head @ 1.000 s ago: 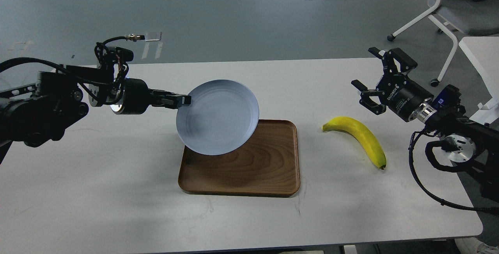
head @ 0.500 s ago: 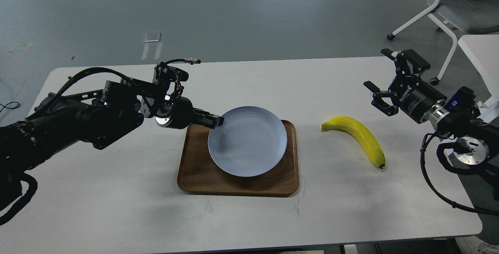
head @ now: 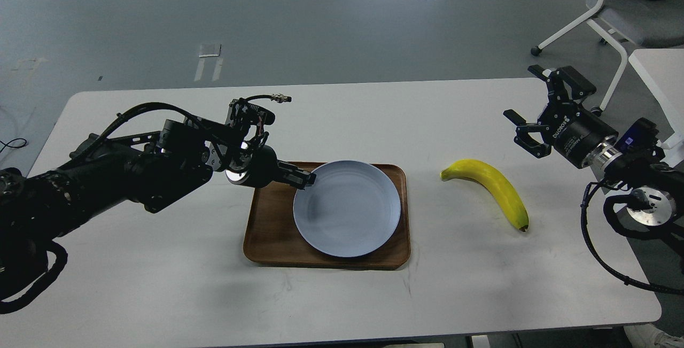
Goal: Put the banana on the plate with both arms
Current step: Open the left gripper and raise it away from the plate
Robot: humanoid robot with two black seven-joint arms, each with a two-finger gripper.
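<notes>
The pale blue-grey plate (head: pixel 347 209) lies flat on the brown wooden tray (head: pixel 270 230) in the middle of the table. My left gripper (head: pixel 305 179) is shut on the plate's left rim. The yellow banana (head: pixel 494 187) lies on the white table to the right of the tray, dark tip toward me. My right gripper (head: pixel 534 110) is open and empty, held above the table behind and to the right of the banana.
The white table (head: pixel 160 273) carries only the tray, plate and banana. A white office chair (head: pixel 614 11) and another white table edge (head: pixel 657 75) stand at the far right, beyond my right arm.
My left arm has carried the plate from tilted in the air down and to the right, and it now lies flat on the tray. My right gripper has drifted slightly right.
</notes>
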